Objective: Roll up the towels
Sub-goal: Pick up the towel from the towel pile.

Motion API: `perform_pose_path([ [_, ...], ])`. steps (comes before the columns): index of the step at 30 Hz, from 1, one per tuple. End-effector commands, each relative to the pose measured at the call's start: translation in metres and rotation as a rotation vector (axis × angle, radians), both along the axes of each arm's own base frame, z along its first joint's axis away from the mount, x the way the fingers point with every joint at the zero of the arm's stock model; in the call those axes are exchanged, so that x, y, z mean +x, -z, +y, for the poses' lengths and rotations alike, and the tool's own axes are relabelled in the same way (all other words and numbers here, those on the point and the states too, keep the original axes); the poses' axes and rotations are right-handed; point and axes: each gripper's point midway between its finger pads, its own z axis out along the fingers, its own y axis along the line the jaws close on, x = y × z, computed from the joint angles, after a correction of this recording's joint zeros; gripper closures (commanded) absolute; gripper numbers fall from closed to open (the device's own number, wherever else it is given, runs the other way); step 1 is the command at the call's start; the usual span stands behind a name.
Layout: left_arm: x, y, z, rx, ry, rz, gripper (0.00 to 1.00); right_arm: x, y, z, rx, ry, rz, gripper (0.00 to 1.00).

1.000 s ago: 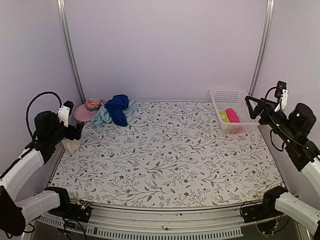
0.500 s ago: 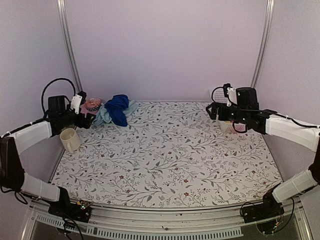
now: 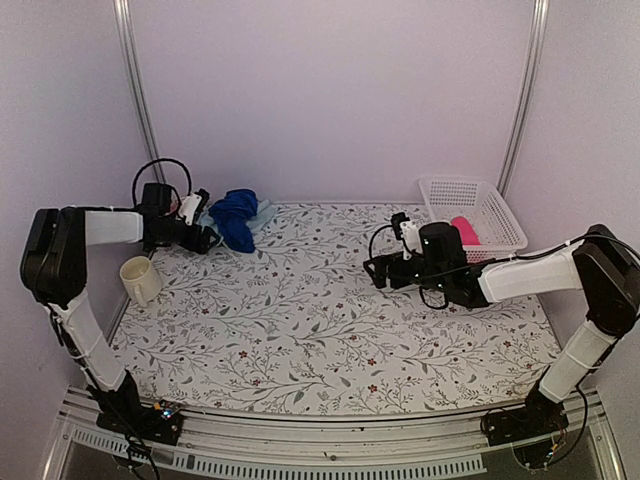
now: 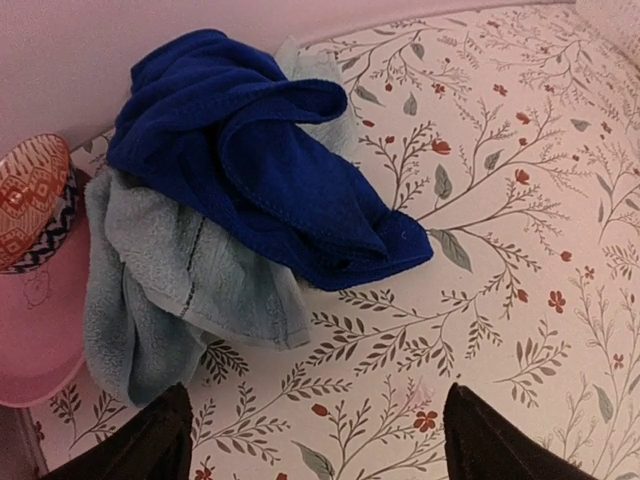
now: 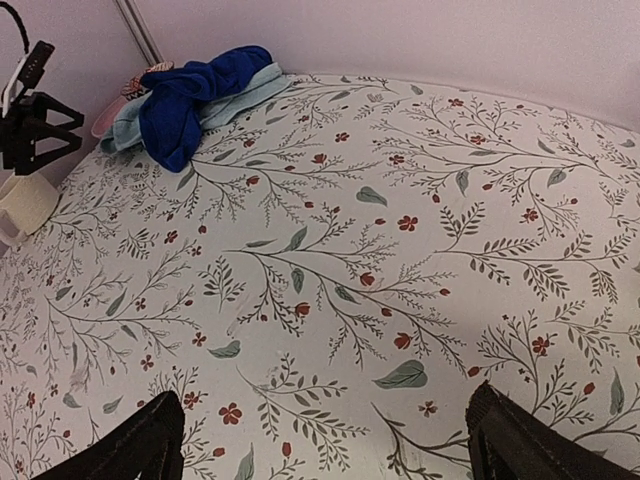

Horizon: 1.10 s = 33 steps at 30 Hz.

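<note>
Two crumpled, unrolled towels lie heaped at the far left corner of the table, against the back wall. The royal blue towel (image 4: 250,160) is plain terry with a stitched hem, bunched into thick folds, and lies on top of the pale aqua towel (image 4: 170,280). The aqua towel spreads out beneath it on both sides, and its left edge touches a pink plate (image 4: 35,330), on which sits a bowl with a red, white and black geometric pattern. All of these rest on a white tablecloth (image 3: 330,330) printed with grey-green leaves and small red flowers.

The left gripper (image 4: 320,445) hangs just in front of the heap with its jaws spread wide, holding nothing. The right gripper (image 5: 325,445) is low over the right-centre of the cloth, well apart from the towels, its jaws likewise wide and empty. A cream mug (image 3: 138,279) lies at the left edge. A white lattice basket (image 3: 480,195) at the far right holds a pink roll (image 3: 464,231).
</note>
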Motion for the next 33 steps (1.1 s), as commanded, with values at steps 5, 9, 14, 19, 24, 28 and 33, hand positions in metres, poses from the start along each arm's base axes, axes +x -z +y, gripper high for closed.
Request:
perform_pose_path([
  [5,0.066,-0.01,0.008,0.072,-0.079,-0.032,0.2,0.005,0.0,0.014,0.071,-0.052,-0.065,0.01],
  [9,0.091,0.01,0.011,0.097,-0.095,0.005,0.24,0.009,0.012,0.013,0.044,-0.039,-0.053,0.01],
  [14,0.112,0.021,0.017,0.14,-0.115,0.019,0.31,0.01,0.014,0.011,0.033,-0.032,-0.056,0.01],
  [19,0.129,0.027,0.026,0.201,-0.14,0.003,0.45,0.01,0.018,0.012,0.028,-0.033,-0.05,0.01],
  [24,0.14,0.025,0.03,0.248,-0.144,-0.03,0.63,0.01,0.02,0.011,0.024,-0.032,-0.047,0.01],
  [28,0.144,0.015,0.025,0.253,-0.128,-0.058,0.81,0.01,0.021,0.011,0.02,-0.033,-0.043,0.01],
  [33,0.142,-0.004,0.008,0.248,-0.066,-0.096,1.0,0.011,0.025,0.012,0.013,-0.035,-0.037,0.01],
])
